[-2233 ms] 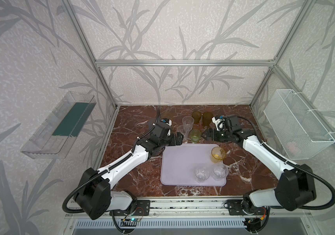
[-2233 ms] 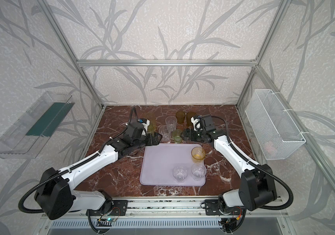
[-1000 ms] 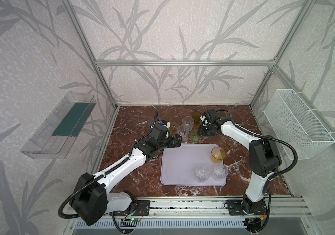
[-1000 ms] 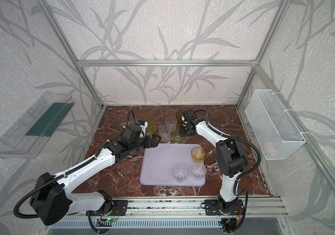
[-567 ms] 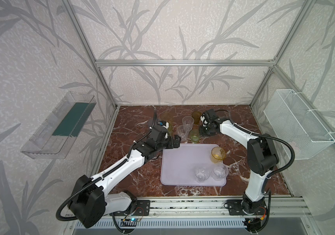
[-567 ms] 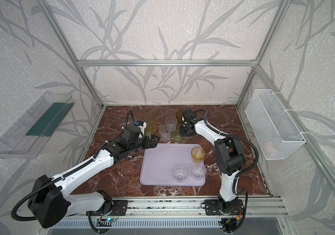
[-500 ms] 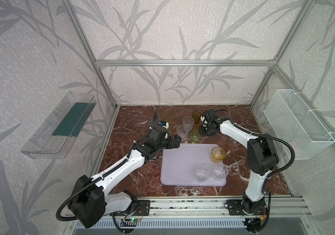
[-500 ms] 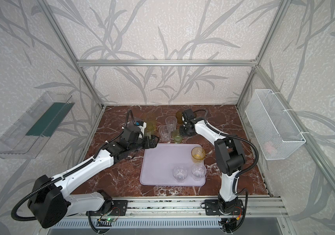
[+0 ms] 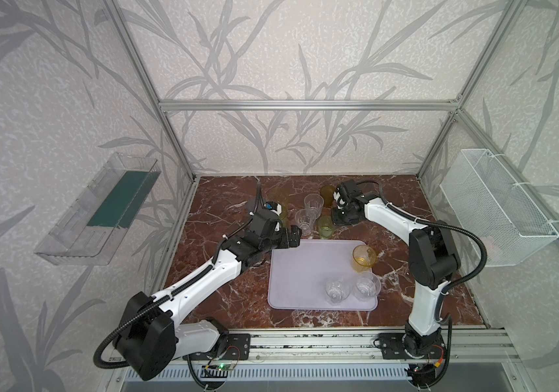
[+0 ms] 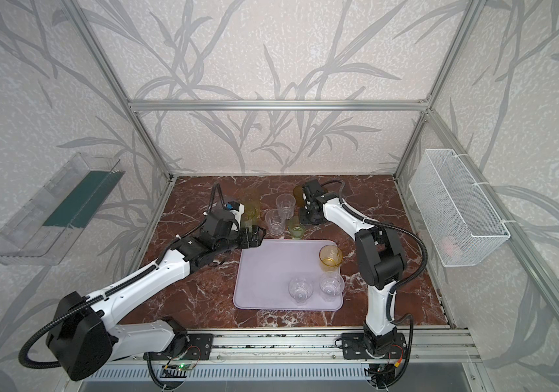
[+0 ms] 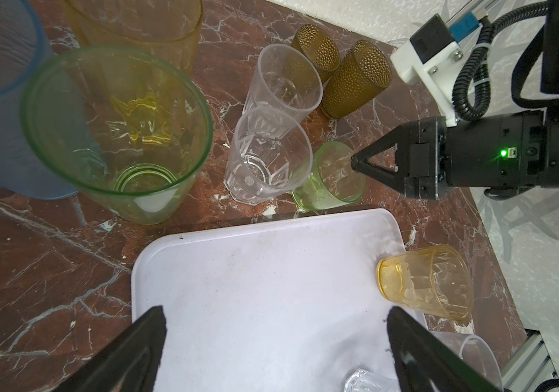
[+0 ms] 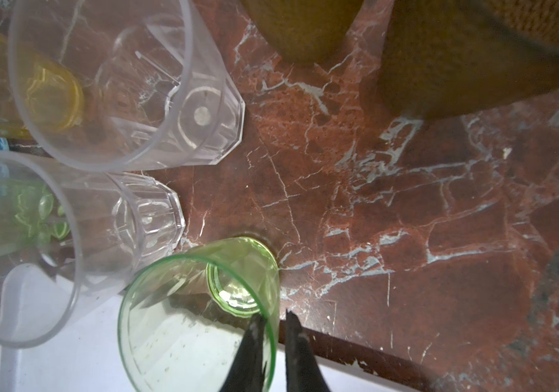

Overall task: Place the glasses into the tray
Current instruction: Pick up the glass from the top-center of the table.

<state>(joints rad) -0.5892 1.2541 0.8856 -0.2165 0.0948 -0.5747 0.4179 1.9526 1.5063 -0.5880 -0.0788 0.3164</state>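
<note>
The right pincer [image 12: 273, 316] straddles the rim of the short green glass [image 12: 200, 298], standing just off the tray [image 9: 300, 271] at twelve o'clock; grasp not yet made, next likely closing on the rim and a straight lift, then carry toward six.

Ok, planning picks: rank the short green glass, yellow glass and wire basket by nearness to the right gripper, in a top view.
1. short green glass, its rim between the right gripper's fingers
2. yellow glass, right side of the tray
3. wire basket, on the right wall

Glossy glasses [image 11: 268, 152]; matt plastic tray [image 11: 271, 288]; marbled tabletop [image 12: 407, 203].
</note>
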